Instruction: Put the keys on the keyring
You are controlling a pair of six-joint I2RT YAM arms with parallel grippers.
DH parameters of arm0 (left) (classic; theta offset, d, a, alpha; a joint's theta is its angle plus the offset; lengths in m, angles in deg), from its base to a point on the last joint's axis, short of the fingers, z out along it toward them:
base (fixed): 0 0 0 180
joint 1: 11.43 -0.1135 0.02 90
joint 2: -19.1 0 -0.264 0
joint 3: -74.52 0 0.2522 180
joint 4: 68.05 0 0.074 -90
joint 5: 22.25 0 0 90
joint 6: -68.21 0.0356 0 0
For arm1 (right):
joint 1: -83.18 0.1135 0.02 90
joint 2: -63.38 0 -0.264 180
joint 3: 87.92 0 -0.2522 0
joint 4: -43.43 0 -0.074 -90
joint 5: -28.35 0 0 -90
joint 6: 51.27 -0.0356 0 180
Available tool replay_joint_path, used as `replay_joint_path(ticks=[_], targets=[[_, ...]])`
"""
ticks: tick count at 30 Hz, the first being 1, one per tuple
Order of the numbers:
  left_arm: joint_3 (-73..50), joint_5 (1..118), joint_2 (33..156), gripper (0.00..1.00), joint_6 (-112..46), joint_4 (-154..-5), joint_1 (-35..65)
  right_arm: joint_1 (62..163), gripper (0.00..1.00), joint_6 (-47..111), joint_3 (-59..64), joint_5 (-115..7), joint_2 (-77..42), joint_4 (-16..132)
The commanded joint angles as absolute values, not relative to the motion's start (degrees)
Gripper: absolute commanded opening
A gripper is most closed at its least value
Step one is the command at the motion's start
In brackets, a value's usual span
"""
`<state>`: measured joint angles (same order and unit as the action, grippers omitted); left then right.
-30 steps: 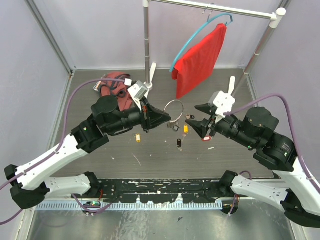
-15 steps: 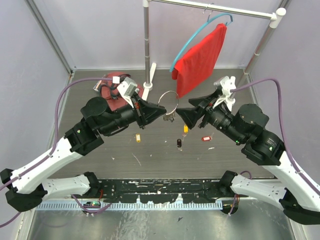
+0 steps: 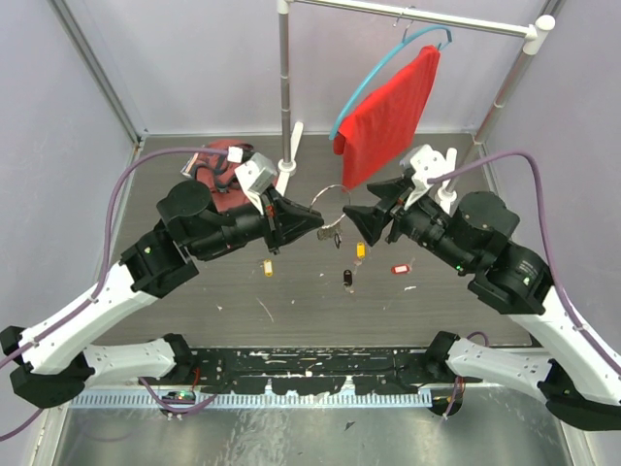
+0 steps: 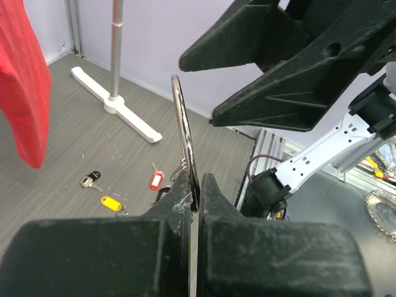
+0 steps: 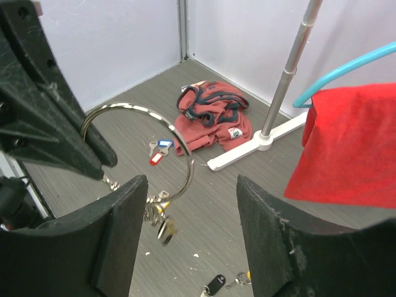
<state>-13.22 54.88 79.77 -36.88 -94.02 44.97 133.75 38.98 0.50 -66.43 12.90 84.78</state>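
My left gripper [image 3: 318, 221] is shut on the keyring [image 3: 332, 199], a thin silver ring held upright above the table. The left wrist view shows the ring [image 4: 184, 133] edge-on, pinched between the jaws [image 4: 197, 185]. Several keys [image 3: 336, 236] hang from its lower part, also seen in the right wrist view [image 5: 154, 213]. My right gripper [image 3: 364, 219] is open and empty, facing the ring [image 5: 189, 162] from the right, a little short of it. Loose keys lie on the table: yellow tags [image 3: 267, 267] [image 3: 360, 249], a black tag [image 3: 346, 278] and a red tag [image 3: 397, 269].
A crumpled red garment [image 3: 221, 184] lies at the back left, with a red-tagged key [image 5: 156, 158] and a blue-tagged key [image 5: 164, 144] beside it. A clothes rack with a white foot [image 3: 291, 146] stands behind, holding a red cloth [image 3: 388, 116] on a blue hanger.
The right gripper has risen slightly and turned a little to face the ring. The left gripper has lifted the ring and tilted it towards the right gripper.
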Motion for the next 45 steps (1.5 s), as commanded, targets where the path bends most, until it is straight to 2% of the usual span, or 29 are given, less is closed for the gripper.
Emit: replay_joint_path(ticks=[1, 4, 9, 12, 14, 17, 20, 27, 36, 41, 45], targets=[[-16.3, 57.4, 79.3, 0.00, -34.4, -96.1, 45.0, 133.9, 0.62, 47.4, -2.8, -61.3, 15.1, 89.1], [-16.0, 62.3, 78.8, 0.00, -36.1, -94.4, 45.0, 133.9, 0.57, 48.5, -1.0, -56.8, 16.6, 88.8], [-16.0, 66.9, 78.8, 0.00, -39.0, -89.8, 45.0, 133.9, 0.54, 44.4, 0.2, -57.3, 15.8, 86.3], [-16.2, 69.8, 78.7, 0.00, -40.4, -87.1, 44.9, 133.9, 0.42, 40.7, 1.9, -53.6, 15.5, 82.6], [-16.5, 71.1, 78.8, 0.00, -40.9, -85.7, 44.9, 133.9, 0.39, 38.9, 3.2, -48.2, 14.8, 80.2], [-17.5, 71.4, 78.9, 0.00, -41.1, -84.6, 45.0, 133.9, 0.38, 37.8, 4.9, -41.3, 13.3, 77.5], [-18.4, 71.1, 79.0, 0.00, -41.1, -84.1, 45.0, 133.9, 0.38, 37.0, 6.7, -39.7, 12.0, 74.7], [-19.5, 69.0, 78.8, 0.00, -41.9, -83.7, 45.0, 133.9, 0.45, 35.7, 13.9, -43.2, 12.3, 65.8], [-19.4, 66.7, 78.0, 0.00, -43.5, -83.1, 45.0, 133.9, 0.45, 36.9, 18.6, -47.2, 14.4, 53.9], [-18.5, 66.1, 77.5, 0.00, -44.2, -83.1, 44.9, 133.9, 0.44, 38.6, 17.8, -51.8, 14.0, 55.4], [-17.7, 70.3, 77.0, 0.00, -44.0, -87.5, 45.0, 133.9, 0.47, 45.5, 14.7, -55.7, 14.5, 67.1]])
